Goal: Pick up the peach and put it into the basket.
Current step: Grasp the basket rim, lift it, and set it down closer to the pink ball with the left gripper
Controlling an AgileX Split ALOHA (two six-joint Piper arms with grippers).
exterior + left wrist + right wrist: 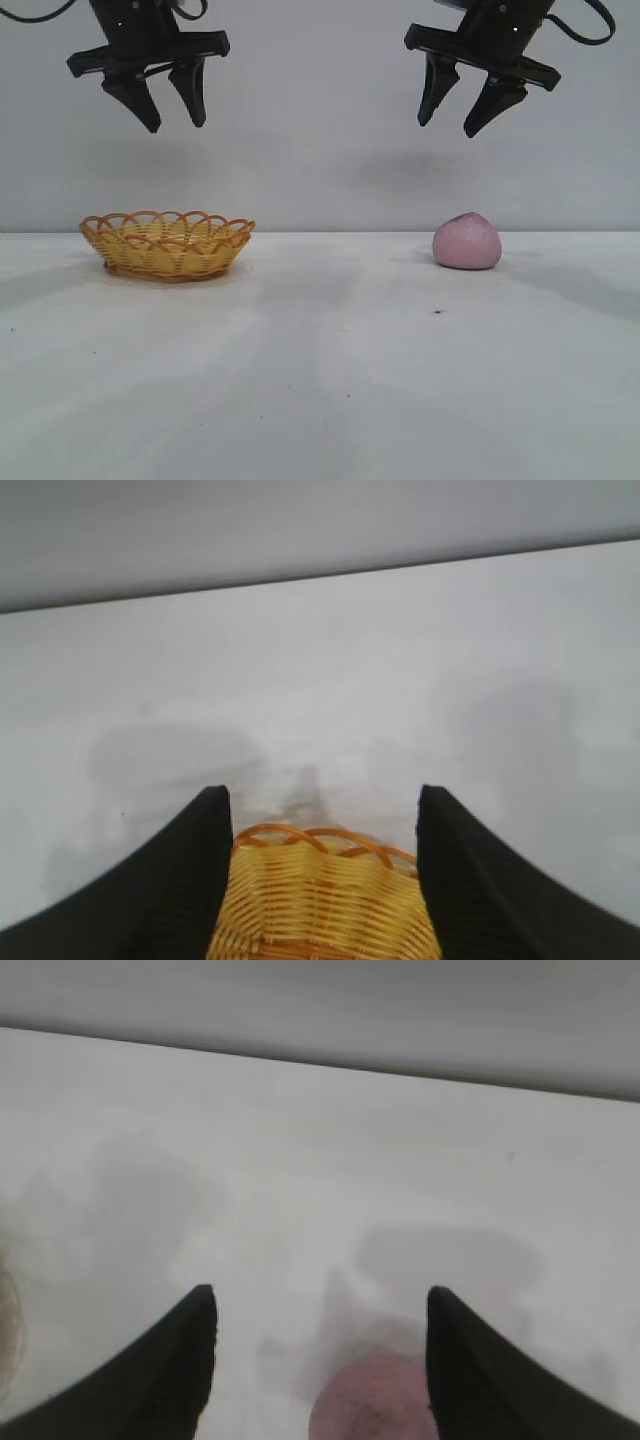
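**Ana:** Bare white matte tabletop (320, 380) fills the foreground, smudged with grey and marked by one tiny dark speck (438, 312). Behind it, at the exterior view's right, sits the small dusty-pink, dome-shaped peach (467, 243), flat side down, its slightly pointed tip aiming up and a shade left.

**Ben:** And well apart from it, at the left, lies the shallow oval wicker basket (168, 246): yellow weave, orange-brown looped scalloped rim, orange-brown base. Its long axis runs across the view, mouth facing up.

**Ana:** Up top, the left gripper (170, 112) hangs high above the basket, black tapered fingers (140, 100) about half apart, nothing between them. From its wrist camera the woven rim (320, 842) shows through the gap.

**Ben:** Same story on the other side. The right gripper (456, 112) hovers high above the peach, tilted, jaws roughly half spread and holding nothing. Its wrist view catches the pink fruit (370, 1405) on the table below, between the dark fingertips (190, 1345).

**Ana:** Matte skin on that peach, no shine. Plain grey wall (320, 160) behind everything.
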